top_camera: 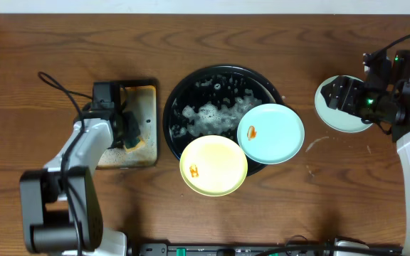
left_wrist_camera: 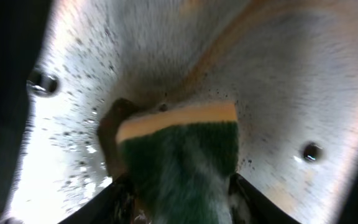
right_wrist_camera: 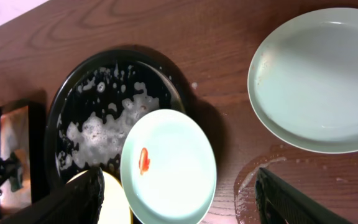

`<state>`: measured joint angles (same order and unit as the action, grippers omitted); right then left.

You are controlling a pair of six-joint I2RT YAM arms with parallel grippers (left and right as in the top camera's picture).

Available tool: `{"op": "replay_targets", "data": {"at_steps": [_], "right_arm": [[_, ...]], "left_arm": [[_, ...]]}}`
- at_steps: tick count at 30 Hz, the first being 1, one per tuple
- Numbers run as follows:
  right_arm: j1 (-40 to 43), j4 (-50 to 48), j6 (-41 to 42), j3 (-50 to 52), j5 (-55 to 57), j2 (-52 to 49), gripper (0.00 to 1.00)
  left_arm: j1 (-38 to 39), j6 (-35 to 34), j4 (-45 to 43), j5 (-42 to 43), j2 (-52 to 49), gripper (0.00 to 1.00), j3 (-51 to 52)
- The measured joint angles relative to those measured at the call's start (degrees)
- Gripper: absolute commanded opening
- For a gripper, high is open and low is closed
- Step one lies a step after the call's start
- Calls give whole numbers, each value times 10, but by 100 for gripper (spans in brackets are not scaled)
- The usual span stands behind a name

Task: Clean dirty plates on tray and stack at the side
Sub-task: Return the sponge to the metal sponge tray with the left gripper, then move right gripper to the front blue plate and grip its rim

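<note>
overhead view puts the black tray [top_camera: 169, 107] in the middle of the desk [top_camera: 48, 43]: glossy, with a raised rim and white suds pooled inside. 2 of the 3 plates rest across its near rim, partly over the tray and partly over the desk. these are the yellow plate [top_camera: 213, 165] and a smeared mint plate [top_camera: 270, 133] whose edge laps over the yellow one. both are smooth round plastic with 1 small orange blot each, so i judge both need scrubbing. the third mint plate [right_wrist_camera: 319, 81] lies alone on the wood to the right, well apart from the tray and with no blot showing. i take it as the start of the stack. my right claw [right_wrist_camera: 179, 190] hovers over it, fingers wide apart, holding nothing. my left claw [left_wrist_camera: 176, 202] is down in the small metal tray [top_camera: 144, 96], which is speckled and rust-stained. the sponge [left_wrist_camera: 179, 152] sits there between my fingers, green scouring face with a yellow foam back. whether i am clamped on it or only straddling it, i cannot tell.
</note>
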<state>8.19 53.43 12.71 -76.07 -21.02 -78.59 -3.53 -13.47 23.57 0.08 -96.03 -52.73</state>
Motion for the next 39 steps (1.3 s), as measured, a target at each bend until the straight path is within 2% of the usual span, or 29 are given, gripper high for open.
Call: {"op": "replay_targets", "data": {"at_steps": [4,7,10,17,22,30,33,35,36,39], "right_arm": [[0,0,0,0,0,0,75],[0,0,0,0,0,0,75],[0,0,0,0,0,0,75],[0,0,-4,0,0,0,77],[-5,0,-19,0,0,0,78],[-44,4,-38,0,8,-20,77],[-52,5,-41,0,16,-44,72],[-56,5,-44,0,19,-66,57],[-59,6,-47,0,21,-77,52],[-74,12,-46,0,26,-115,52]], "left_arm": [[0,-2,-11,14,-21,24,0],[0,-4,-14,20,-21,19,0],[0,-4,-15,24,-21,8,0],[0,-6,-14,28,-21,7,0],[0,2,21,38,-12,7,-12],[0,22,53,79,88,7,-40],[0,33,63,90,118,8,-47],[0,46,71,95,125,7,-47],[0,50,74,98,125,7,-47],[0,61,78,106,125,8,-47]]}}
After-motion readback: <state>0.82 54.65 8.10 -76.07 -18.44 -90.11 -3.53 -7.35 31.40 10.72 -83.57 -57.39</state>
